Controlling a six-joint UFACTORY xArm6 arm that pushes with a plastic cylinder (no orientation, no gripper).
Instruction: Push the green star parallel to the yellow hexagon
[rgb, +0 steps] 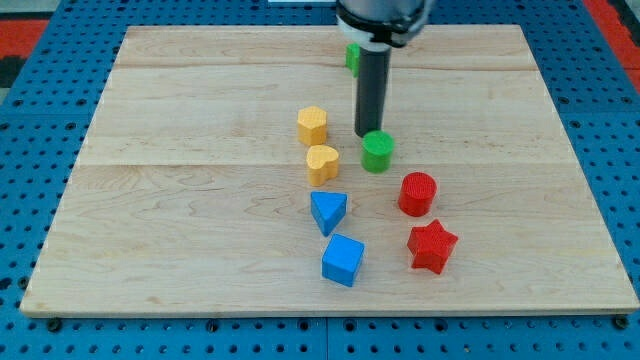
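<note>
The yellow hexagon (312, 125) sits near the board's middle. A green block (353, 57) near the view's top is mostly hidden behind my arm, so its shape cannot be made out. A second green block (377, 152), which looks round, lies to the right of the yellow hexagon and slightly lower. My tip (367, 135) stands right at this round green block's upper-left edge. It is to the right of the yellow hexagon, about a block's width away.
A yellow heart (322, 163) lies just below the hexagon. Below it are a blue triangle (328, 211) and a blue cube (343, 259). A red cylinder (417, 193) and a red star (432, 246) lie at the lower right. The wooden board (180, 200) rests on a blue pegboard.
</note>
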